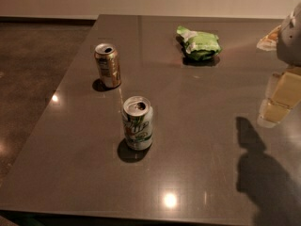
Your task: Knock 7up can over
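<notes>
The 7up can, silver-white with green lettering and a small red-orange mark, stands upright on the dark table, left of centre and toward the front. Its open silver top faces up. My gripper is at the right edge of the view, pale yellow fingers pointing down over the table, well to the right of the can and apart from it. Its shadow falls on the table at the lower right.
A gold-brown can stands upright behind and left of the 7up can. A green chip bag lies at the back centre. A pale finger of my gripper shows at the far right edge. The table's left edge drops to a brown floor.
</notes>
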`<action>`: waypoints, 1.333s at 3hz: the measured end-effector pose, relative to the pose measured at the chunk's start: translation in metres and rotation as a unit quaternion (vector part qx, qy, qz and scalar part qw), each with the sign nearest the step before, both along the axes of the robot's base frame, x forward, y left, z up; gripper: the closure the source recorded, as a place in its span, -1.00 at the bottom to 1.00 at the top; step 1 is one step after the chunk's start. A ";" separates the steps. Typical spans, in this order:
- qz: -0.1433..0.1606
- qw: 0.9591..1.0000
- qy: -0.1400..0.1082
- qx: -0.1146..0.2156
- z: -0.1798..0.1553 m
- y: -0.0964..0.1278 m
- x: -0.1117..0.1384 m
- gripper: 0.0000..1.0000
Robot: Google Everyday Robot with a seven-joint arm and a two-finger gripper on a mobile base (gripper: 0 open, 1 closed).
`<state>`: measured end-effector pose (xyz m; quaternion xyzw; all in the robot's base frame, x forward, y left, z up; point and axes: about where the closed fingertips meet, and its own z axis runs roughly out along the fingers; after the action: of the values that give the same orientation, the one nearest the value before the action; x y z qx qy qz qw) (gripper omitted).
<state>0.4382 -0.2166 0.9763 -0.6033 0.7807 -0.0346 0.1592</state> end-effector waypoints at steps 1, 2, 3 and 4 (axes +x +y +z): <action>0.000 1.000 0.000 0.000 0.000 0.000 0.000 -1.00; 0.026 0.999 0.003 0.039 -0.005 0.023 0.004 -1.00; 0.055 0.996 0.010 0.074 -0.013 0.050 0.006 -1.00; 0.089 0.990 0.011 0.107 -0.026 0.087 0.002 -1.00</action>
<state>0.4398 -0.1292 0.9505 -0.6504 0.7246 0.0703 0.2169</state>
